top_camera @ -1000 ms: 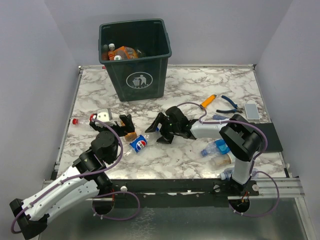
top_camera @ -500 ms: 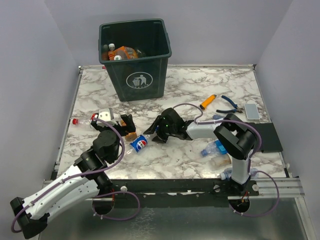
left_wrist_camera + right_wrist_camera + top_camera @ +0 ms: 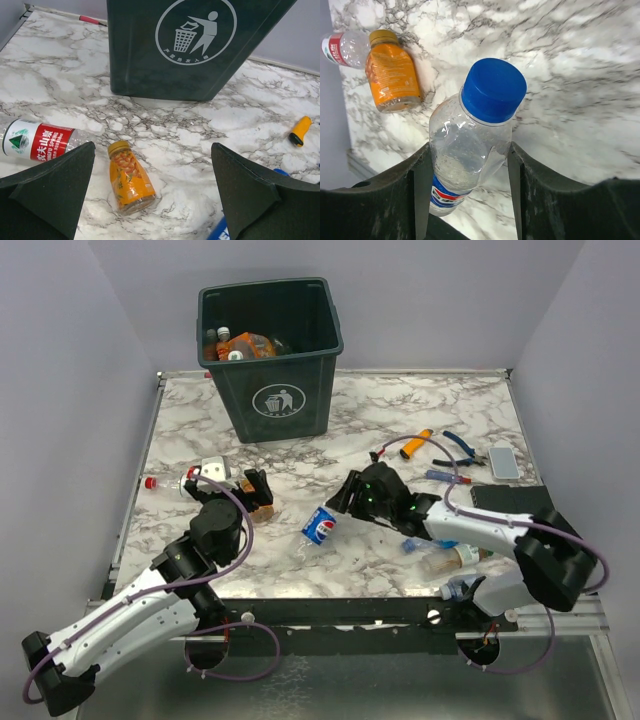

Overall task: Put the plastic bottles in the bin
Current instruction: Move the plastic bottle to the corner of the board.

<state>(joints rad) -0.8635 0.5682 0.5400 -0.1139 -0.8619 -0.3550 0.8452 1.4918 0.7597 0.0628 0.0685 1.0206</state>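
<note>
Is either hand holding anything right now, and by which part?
The right hand grips the blue-capped bottle by its clear upper body, just below the cap. The left hand is open, holding nothing.

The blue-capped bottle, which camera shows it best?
Right wrist: the blue-capped bottle fills the frame, cap and dented clear body pinched by the right end effector. The top external view shows mostly its blue label; the left wrist catches only what looks like a blue sliver at the bottom edge.

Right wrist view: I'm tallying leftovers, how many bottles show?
3: blue-capped bottle in the right gripper, orange bottle upper left, red-labelled bottle beside it. More may lie outside.
</note>
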